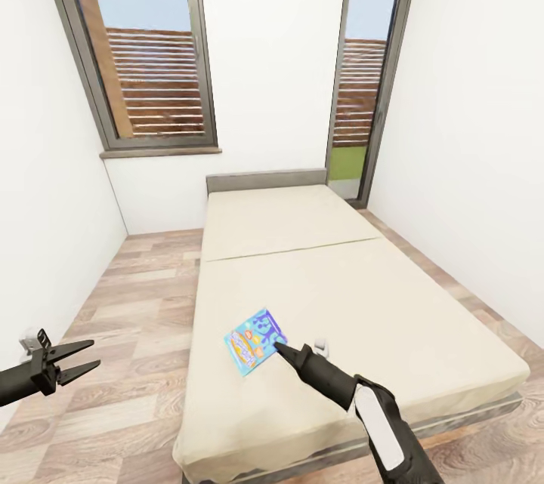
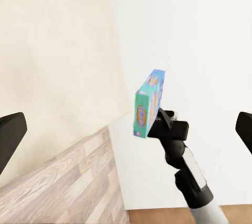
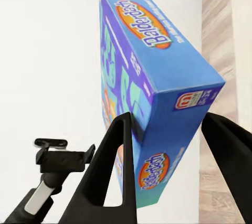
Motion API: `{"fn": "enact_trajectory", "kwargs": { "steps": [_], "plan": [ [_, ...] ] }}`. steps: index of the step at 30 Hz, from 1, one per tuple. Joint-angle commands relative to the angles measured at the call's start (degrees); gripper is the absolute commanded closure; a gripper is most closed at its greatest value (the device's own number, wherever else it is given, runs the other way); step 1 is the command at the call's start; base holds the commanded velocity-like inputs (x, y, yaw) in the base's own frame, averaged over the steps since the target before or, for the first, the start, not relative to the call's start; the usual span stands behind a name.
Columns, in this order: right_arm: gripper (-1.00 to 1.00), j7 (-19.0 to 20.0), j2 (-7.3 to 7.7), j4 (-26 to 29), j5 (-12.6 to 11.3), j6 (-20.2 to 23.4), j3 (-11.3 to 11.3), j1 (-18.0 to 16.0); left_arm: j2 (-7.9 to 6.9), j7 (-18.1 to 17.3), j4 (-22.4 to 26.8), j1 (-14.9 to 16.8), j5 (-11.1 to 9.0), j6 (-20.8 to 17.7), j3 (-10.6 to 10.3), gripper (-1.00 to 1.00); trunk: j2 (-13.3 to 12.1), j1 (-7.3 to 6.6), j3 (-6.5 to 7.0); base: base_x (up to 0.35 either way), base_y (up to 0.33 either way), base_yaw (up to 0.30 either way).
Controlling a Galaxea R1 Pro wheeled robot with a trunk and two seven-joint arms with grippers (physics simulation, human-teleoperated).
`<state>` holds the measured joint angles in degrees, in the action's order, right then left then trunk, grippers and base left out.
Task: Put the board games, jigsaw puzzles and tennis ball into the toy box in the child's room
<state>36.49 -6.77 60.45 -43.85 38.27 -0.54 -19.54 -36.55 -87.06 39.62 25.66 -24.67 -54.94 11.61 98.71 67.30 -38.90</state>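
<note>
A blue Balderdash board game box is pinched across its thickness by my right gripper, which is shut on it over the near part of the beige bed. In the right wrist view the box sits between both black fingers. The left wrist view has the box on edge, lifted off the mattress in the right gripper. My left gripper hangs open over the floor left of the bed, nothing in it; its fingers frame that view.
The bed fills the room's middle, headboard toward the far wall. Wood floor runs along the bed's left side beside a white wall. A window and a glass door are at the back.
</note>
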Motion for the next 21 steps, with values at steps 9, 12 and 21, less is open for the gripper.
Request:
{"fn": "enact_trajectory", "kwargs": {
  "steps": [9,12,21],
  "plan": [
    [1.0,-0.1,0.63,8.5,0.1,2.8,0.5,0.9,0.32,0.3,0.1,0.0,0.1,-0.7,0.0,-1.0,-3.6,-1.99,1.56,0.0,0.0,0.0],
    [1.0,-0.1,0.62,8.2,0.0,2.8,0.6,0.9,0.91,0.2,0.1,0.0,0.1,-0.7,0.1,-1.0,-4.8,-2.65,2.1,0.0,0.0,0.0],
    [1.0,-0.3,0.8,7.5,-0.4,2.7,1.0,0.9,1.5,0.1,6.4,0.3,0.0,-2.9,-0.6,-1.0,-8.4,-4.62,3.71,0.0,0.0,0.0]
  ]
}}
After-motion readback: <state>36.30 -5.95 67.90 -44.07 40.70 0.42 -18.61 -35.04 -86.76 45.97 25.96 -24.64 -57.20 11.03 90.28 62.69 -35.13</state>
